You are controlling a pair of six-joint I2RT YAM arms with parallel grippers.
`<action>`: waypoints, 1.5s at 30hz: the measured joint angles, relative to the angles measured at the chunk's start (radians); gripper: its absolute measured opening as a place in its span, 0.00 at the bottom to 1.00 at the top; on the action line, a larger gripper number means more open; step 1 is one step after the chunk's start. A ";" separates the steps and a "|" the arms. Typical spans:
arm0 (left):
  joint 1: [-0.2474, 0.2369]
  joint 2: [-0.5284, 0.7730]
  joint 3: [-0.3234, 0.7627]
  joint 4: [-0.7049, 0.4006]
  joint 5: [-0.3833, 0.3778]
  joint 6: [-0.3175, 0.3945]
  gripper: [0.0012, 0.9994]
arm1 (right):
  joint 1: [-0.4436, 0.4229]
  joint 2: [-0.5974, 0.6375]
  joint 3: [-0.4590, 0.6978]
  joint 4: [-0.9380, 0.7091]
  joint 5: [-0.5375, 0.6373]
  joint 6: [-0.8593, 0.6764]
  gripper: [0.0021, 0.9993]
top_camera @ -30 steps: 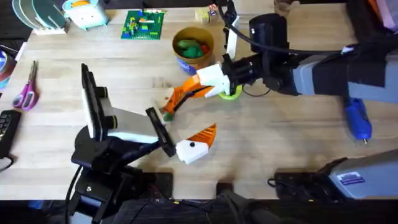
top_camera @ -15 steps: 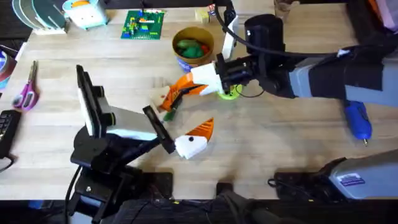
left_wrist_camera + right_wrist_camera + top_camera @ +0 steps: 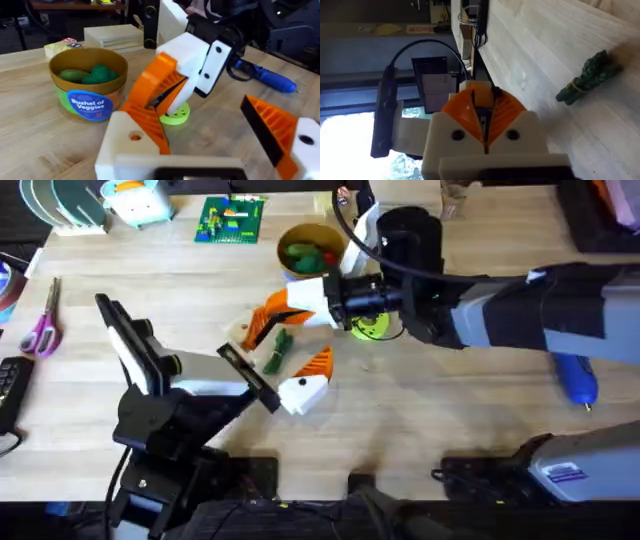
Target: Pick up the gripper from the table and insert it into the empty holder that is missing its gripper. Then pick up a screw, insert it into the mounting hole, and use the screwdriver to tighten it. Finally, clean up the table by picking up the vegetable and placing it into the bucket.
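Left gripper (image 3: 305, 385) sits nearest the front edge of the table (image 3: 470, 420), toward the middle; it has only one orange-padded finger attached in the left wrist view and holds nothing; the other finger, loose, is held at its empty holder by the right gripper. Just beyond it, the vegetable (image 3: 277, 352), one dark green piece, lies flat on the wood, touching neither arm. The right gripper (image 3: 262, 322) hangs past it, reaching across from the right side; in the right wrist view its two orange pads are pressed together on the loose finger. One lime-green disc (image 3: 371, 326) lies under the right arm's wrist. Further back stands one bucket (image 3: 310, 252), near the middle of the far edge, already holding green toy pieces. One screwdriver (image 3: 577, 370) rests near the right edge, partly beneath the right forearm. I cannot make out a screw, so I cannot judge the screw steps; the cleanup is not done. Risks: pinched jaws cannot take the vegetable unless they part first; a flat, slender piece may slide away or be nudged; the two grippers are close and could collide over it.
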 joint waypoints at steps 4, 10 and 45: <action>-0.001 0.001 0.000 0.000 -0.021 -0.003 0.99 | 0.010 0.000 0.000 0.003 0.031 0.028 0.01; -0.001 0.001 0.000 -0.001 -0.058 -0.014 0.99 | 0.047 -0.001 0.000 0.010 0.100 0.073 0.01; 0.002 0.002 0.000 -0.001 -0.112 -0.014 0.99 | 0.083 -0.006 0.005 -0.004 0.171 0.096 0.26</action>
